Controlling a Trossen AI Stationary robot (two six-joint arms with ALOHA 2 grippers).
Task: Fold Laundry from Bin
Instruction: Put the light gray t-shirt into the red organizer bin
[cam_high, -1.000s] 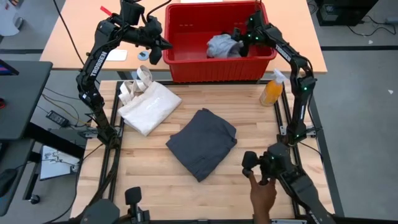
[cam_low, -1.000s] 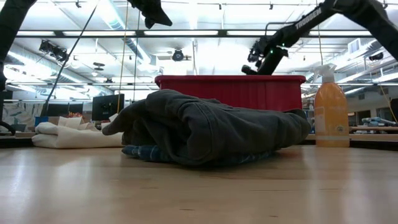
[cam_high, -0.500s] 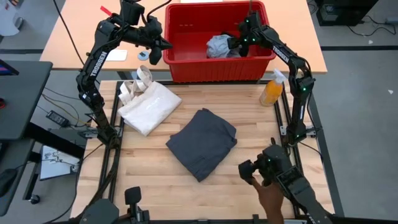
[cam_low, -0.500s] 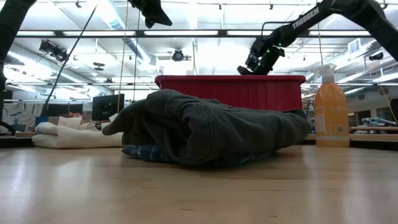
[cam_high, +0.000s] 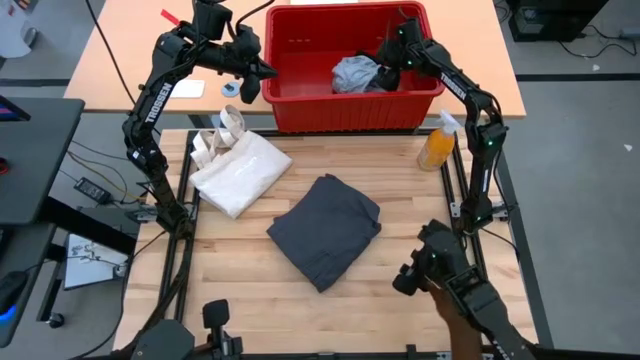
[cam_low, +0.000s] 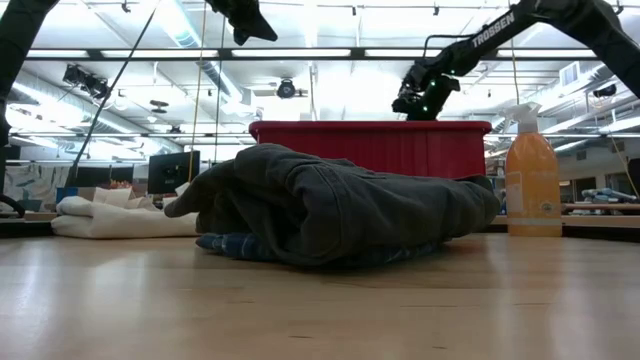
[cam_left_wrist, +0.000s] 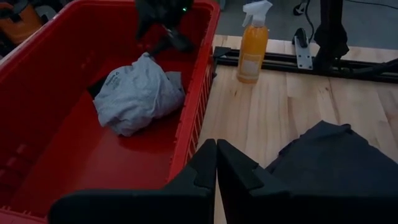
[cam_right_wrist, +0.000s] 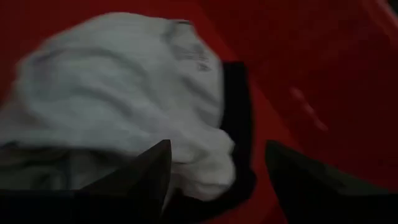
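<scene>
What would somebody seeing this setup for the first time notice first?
Probably the big red bin at the table's far edge, with a crumpled light grey garment inside and the right gripper open right beside it. Next, the folded charcoal garment in the middle of the wooden table, between a cream tote bag and an orange spray bottle. The left gripper waits shut, outside the bin's left wall.

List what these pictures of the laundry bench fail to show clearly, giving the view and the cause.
- Plaid shirt: low view, only an edge shows under the dark grey garment.
- Black piece: right wrist view, mostly hidden beneath the light grey piece; blurred.
- Bin contents: low view, hidden by its wall.
</scene>
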